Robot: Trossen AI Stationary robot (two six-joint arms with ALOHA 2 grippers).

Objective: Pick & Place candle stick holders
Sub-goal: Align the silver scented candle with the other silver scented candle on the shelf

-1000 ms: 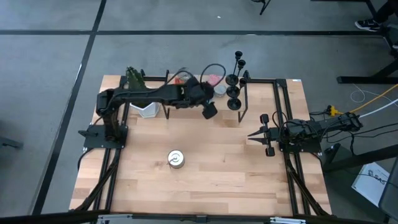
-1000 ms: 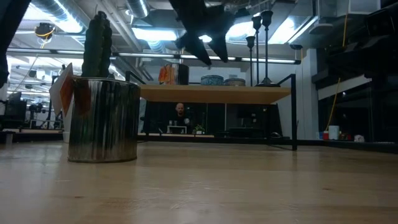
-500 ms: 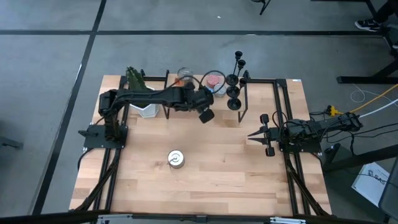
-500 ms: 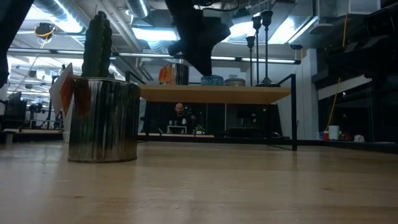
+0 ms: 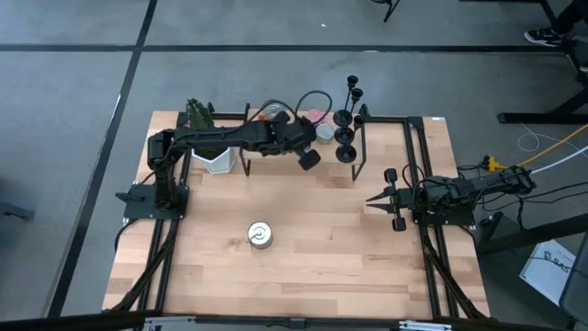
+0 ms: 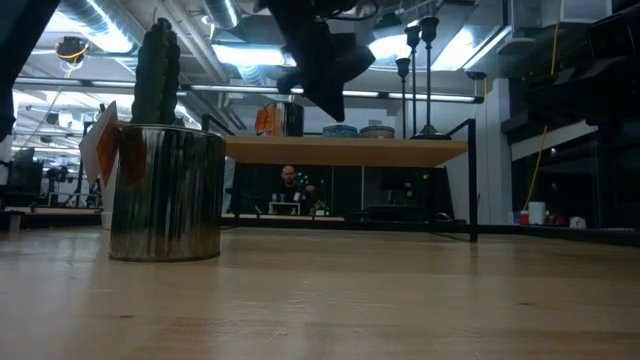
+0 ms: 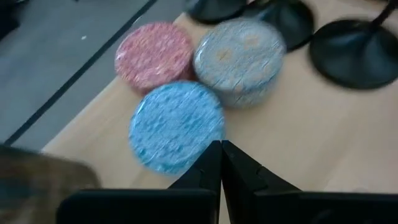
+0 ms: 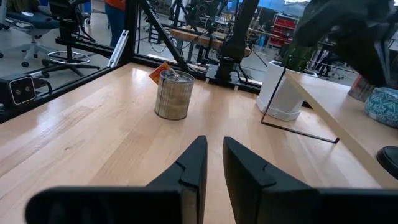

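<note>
The candle stick holders [image 5: 346, 124] stand together on the raised wooden shelf [image 5: 381, 147] at the far side of the table [image 5: 312, 267], near the shelf's right end. They are matte black, each with a round base, a thin stem and a small cup on top. In the low view their stems [image 6: 416, 80] rise well above the shelf. I count three or four of them, but the bases overlap in the high view, so the number is not sure.

The left gripper [image 5: 309, 158] hangs above the shelf, just to the left of the holders. Its fingers [image 7: 208, 171] are pressed together and grasp nothing. Below it on the shelf lie three round tins that touch each other: a blue tin [image 7: 176, 126], a red tin [image 7: 154, 55] and a grey tin [image 7: 239, 52]. The dark bases [image 7: 351, 53] of the holders lie just beside the grey tin.

The right gripper [image 5: 371, 198] waits well above the table top at the right side of the table, in front of the shelf. Its fingers [image 8: 189, 165] are parted slightly and hold nothing.

A silver can [image 5: 260, 235] stands on the table well in front of the shelf.
</note>
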